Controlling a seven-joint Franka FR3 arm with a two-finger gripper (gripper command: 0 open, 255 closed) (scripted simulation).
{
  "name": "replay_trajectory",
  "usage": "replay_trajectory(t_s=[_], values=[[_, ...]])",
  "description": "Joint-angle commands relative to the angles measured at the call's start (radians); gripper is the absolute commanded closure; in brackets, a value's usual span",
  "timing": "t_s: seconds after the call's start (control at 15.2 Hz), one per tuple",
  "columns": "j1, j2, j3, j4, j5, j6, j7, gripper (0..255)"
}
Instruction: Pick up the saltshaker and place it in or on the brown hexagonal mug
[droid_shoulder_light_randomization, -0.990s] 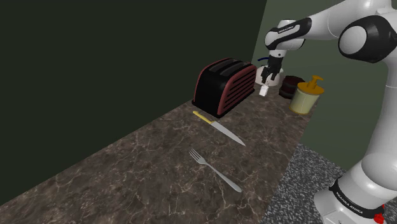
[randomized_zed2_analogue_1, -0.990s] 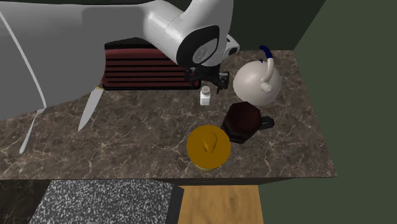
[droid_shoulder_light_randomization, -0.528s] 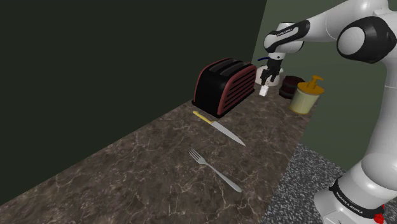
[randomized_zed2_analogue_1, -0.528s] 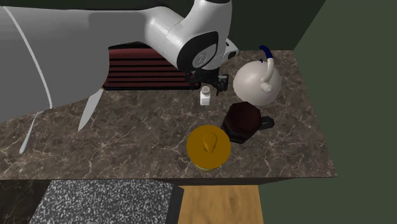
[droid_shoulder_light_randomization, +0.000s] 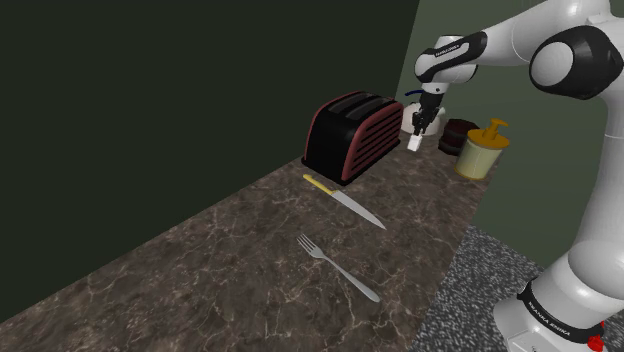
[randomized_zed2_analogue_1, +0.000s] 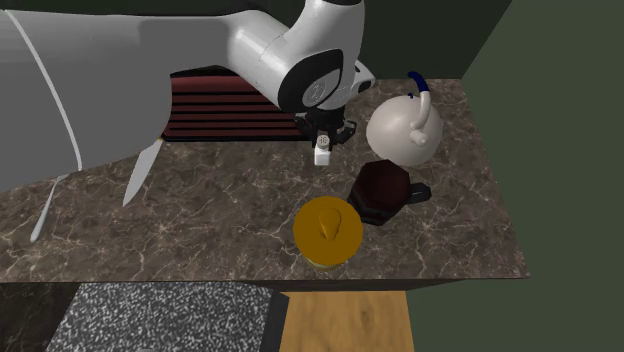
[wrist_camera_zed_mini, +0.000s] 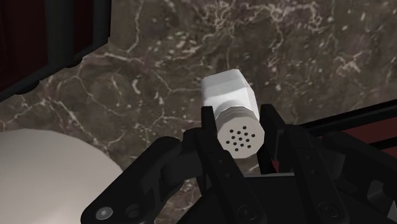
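Observation:
The saltshaker (wrist_camera_zed_mini: 232, 108) is a small white bottle with a perforated cap, standing on the dark marble counter (droid_shoulder_light_randomization: 250, 250) between the red toaster (droid_shoulder_light_randomization: 352, 135) and a round white pot (randomized_zed2_analogue_1: 403, 130). My black gripper (wrist_camera_zed_mini: 238, 116) comes down over it, and both fingers press against its cap, so it is shut on it. In the shoulder view the gripper (droid_shoulder_light_randomization: 420, 125) sits just above the shaker (droid_shoulder_light_randomization: 414, 144). The brown hexagonal mug (randomized_zed2_analogue_1: 380, 192) stands a short way beside the shaker (randomized_zed2_analogue_1: 322, 156), on the side away from the toaster; it is also seen as the mug (droid_shoulder_light_randomization: 457, 136) in the shoulder view.
A yellow pump dispenser (randomized_zed2_analogue_1: 327, 231) stands near the counter's front edge next to the mug. A yellow-handled knife (droid_shoulder_light_randomization: 345, 201) and a fork (droid_shoulder_light_randomization: 338, 266) lie further along the counter. Dark walls close off the back and one end.
The fingers, which stood apart around the saltshaker, have closed onto its cap. The arm and the shaker have stayed in place.

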Motion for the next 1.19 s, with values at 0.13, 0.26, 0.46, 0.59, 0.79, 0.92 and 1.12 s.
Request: replay_trajectory(t_s=[0.13,0.26,0.46,0.59,0.79,0.92,1.12], values=[[0.000,0.000,0.000,0.000,0.000,0.000,0.000,255],[0.000,0.000,0.000,0.000,0.000,0.000,0.000,255],[0.001,-0.014,-0.003,0.020,-0.006,-0.033,0.004,255],[0.002,-0.023,-0.005,0.035,-0.010,-0.056,0.007,255],[0.002,-0.034,-0.007,0.059,-0.016,-0.091,0.011,255],[0.002,-0.041,-0.009,0.077,-0.019,-0.115,0.013,255],[0.001,-0.050,-0.011,0.105,-0.023,-0.152,0.016,255]])
